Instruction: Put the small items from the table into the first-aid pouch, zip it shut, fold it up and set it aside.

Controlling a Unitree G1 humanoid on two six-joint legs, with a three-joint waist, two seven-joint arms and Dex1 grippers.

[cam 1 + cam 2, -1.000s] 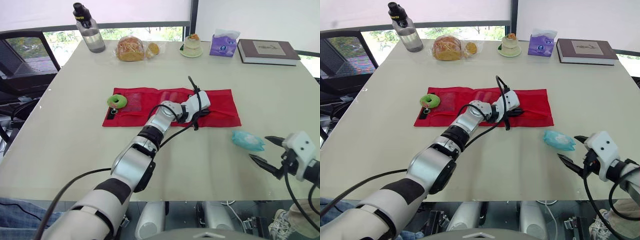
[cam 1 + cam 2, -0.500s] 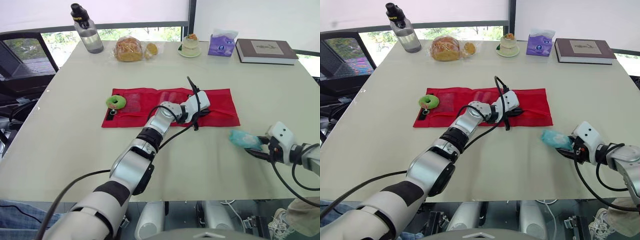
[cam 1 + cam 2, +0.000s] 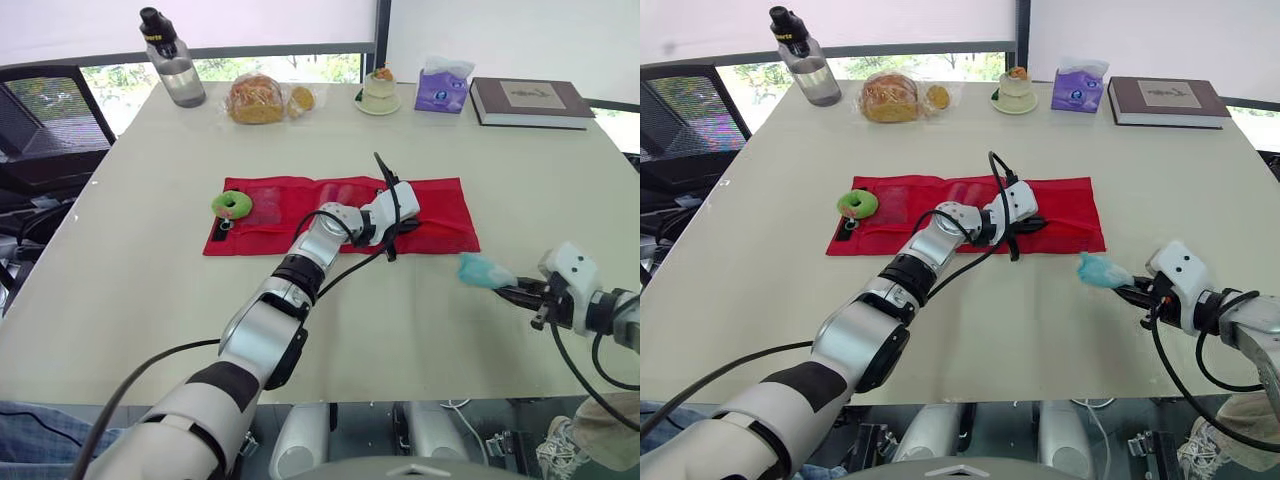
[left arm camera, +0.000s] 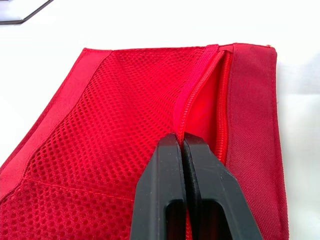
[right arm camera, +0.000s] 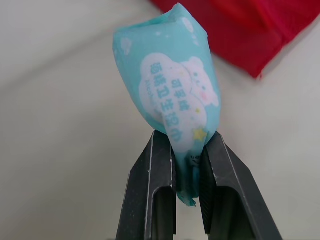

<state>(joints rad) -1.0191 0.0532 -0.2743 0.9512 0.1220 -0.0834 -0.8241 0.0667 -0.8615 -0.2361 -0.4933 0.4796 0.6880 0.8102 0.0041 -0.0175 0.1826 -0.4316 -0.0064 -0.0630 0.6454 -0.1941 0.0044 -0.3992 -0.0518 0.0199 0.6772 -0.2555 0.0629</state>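
The red first-aid pouch (image 3: 440,215) lies unfolded flat in the middle of the table. A green roll (image 3: 234,203) rests on its left end. My left gripper (image 3: 402,224) is at the pouch's mesh pocket, shut on the zip edge (image 4: 197,95), and the pocket gapes beyond the fingertips. To the right of the pouch, my right gripper (image 3: 508,290) is shut on the lower end of a teal wipes packet (image 5: 172,95). The packet (image 3: 480,270) is tilted up just above the tabletop.
Along the far edge stand a water bottle (image 3: 174,68), bagged bread (image 3: 262,98), a small dessert cup (image 3: 382,92), a purple tissue box (image 3: 444,87) and a book (image 3: 530,102). A black chair (image 3: 40,120) stands at the left. The table's near edge is close to the right gripper.
My right gripper moved in from the near right edge, closed on the teal packet and raised it off the table. The left arm stayed on the pouch.
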